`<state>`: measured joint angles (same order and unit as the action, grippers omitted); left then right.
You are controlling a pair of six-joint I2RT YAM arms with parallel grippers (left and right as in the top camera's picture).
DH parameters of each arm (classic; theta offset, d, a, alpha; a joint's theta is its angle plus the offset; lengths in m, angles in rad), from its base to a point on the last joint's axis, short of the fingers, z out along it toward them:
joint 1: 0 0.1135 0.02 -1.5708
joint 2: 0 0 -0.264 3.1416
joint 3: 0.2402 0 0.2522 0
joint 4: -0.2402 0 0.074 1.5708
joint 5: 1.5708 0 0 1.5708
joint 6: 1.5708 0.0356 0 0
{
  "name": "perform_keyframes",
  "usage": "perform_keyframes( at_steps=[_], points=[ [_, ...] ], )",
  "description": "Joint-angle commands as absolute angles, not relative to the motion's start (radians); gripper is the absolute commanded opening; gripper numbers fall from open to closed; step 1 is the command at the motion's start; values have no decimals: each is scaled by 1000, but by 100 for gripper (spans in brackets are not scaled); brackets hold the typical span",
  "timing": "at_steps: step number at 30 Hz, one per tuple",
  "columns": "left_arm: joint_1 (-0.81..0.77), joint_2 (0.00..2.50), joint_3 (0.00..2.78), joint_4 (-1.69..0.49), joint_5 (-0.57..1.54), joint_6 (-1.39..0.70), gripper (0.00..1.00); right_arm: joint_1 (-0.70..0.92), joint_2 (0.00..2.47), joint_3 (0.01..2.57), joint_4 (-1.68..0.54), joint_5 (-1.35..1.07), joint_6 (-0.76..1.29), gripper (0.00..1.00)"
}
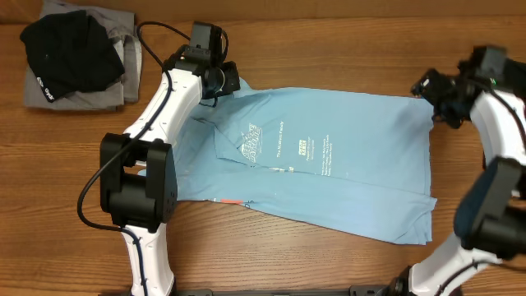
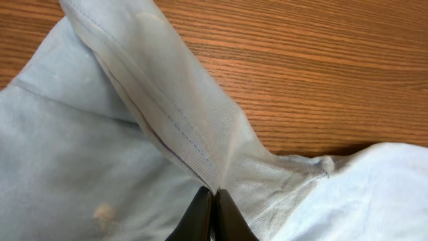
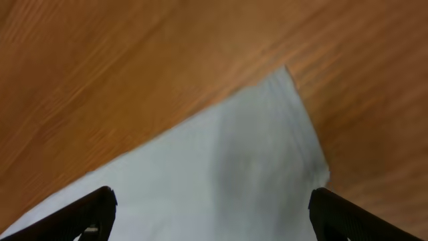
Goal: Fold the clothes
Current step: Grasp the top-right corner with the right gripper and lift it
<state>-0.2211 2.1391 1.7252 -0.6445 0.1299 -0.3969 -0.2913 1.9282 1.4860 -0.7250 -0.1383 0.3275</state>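
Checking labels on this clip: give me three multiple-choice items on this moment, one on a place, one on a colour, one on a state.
1. Where is the black garment? A) on the grey garment at the table's far left corner; B) mid-table; C) at the near right edge.
2. What colour is the spread-out T-shirt? A) white; B) light blue; C) grey.
3. How is the left hand? A) open over bare wood; B) shut on T-shirt fabric; C) out of view.
Answers: 1 A, the overhead view shows it piled there; 2 B, it is pale blue in the overhead view; 3 B, it pinches a fold in the left wrist view.
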Motion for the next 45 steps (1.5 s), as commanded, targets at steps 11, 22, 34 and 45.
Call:
perform_keyframes(
  at_steps=[11,22,34,45],
  points=[
    [-216,2119,1739,-667,123,-369,7,-247,2186,1687,-780,139,261,88],
    [-216,2119,1739,-677,123,-350,7,-252,2242,1687,-721,139,260,75],
    [-216,2119,1739,-678,121,-343,8,-252,2298,1687,-685,160,258,67],
    [-216,2119,1739,-677,119,-343,4,-252,2302,1687,-693,165,268,30]
  ],
)
